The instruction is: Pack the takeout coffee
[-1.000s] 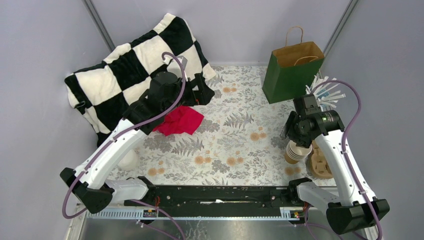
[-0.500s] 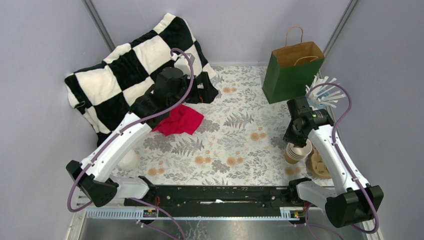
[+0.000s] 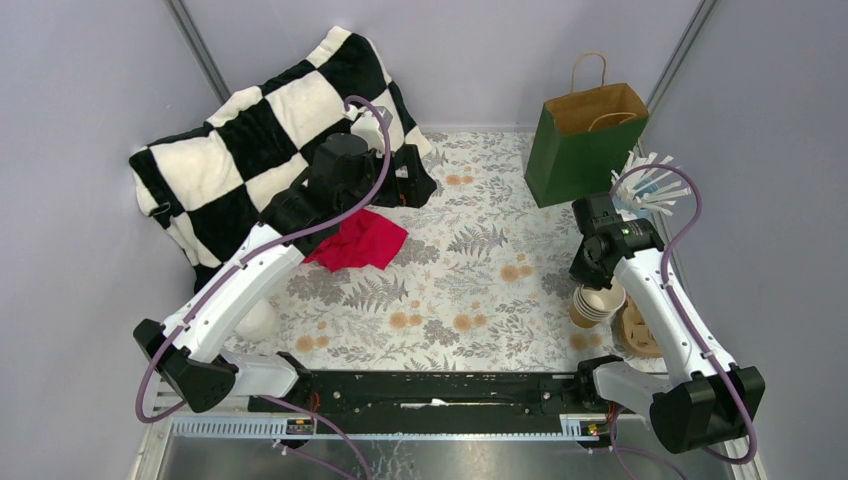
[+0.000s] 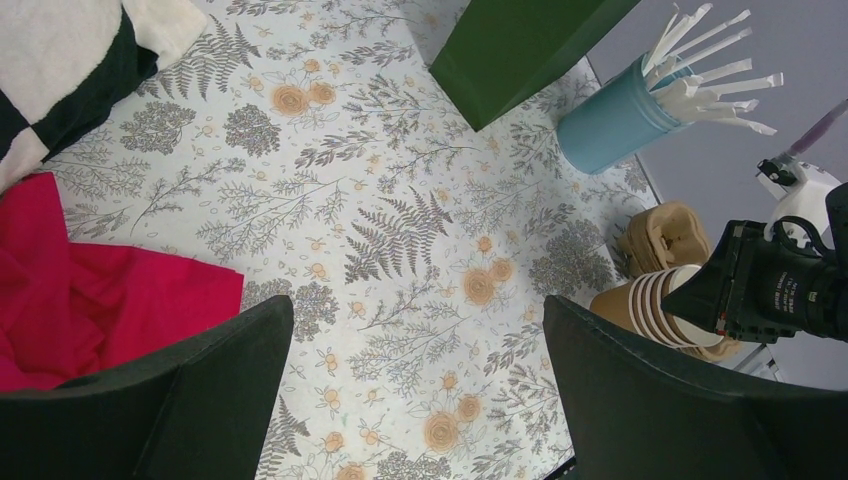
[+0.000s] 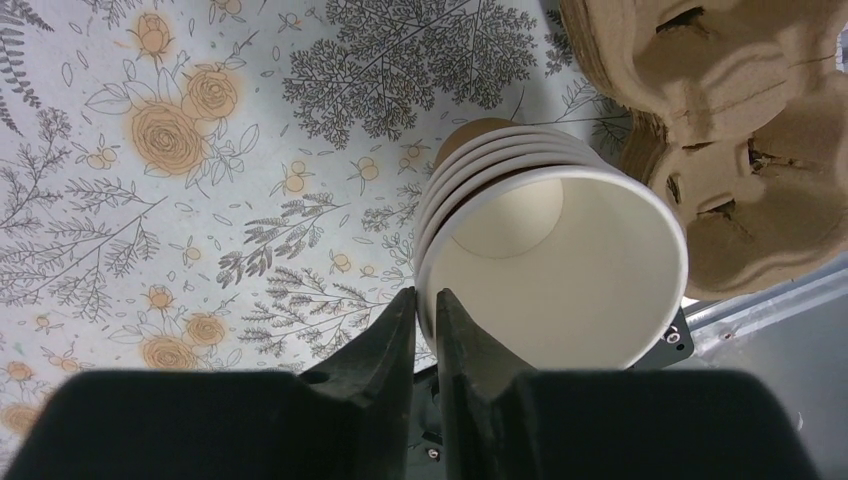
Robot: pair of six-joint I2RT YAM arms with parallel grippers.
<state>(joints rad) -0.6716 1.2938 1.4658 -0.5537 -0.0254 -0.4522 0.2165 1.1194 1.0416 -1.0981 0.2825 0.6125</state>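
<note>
The right gripper stands low over the stack of lidless cups at the right side of the table. Its two fingers are almost together, with the wall of the top cup between them, one finger outside and one just inside the rim. I judge this as a pinch on that cup, probably to lift it off the stack, since a thin paper wall is easiest to take by its edge. The cup carrier lies just beside the stack, and the green paper bag stands open at the far right, which seems a sensible place for receiving the packed things. The left gripper has its jaws wide apart and holds nothing. It hangs above the flowered cloth near the red cloth, so it looks to be only waiting. The takeout coffee itself is hard to find, because no cup with a lid shows clearly in any view. The only candidate is a pale round shape at the near left, half hidden by the left forearm, and I cannot tell if this is its white lid. The bottom of the bag is not visible, and how firmly the right fingers press the cup cannot be read.
</note>
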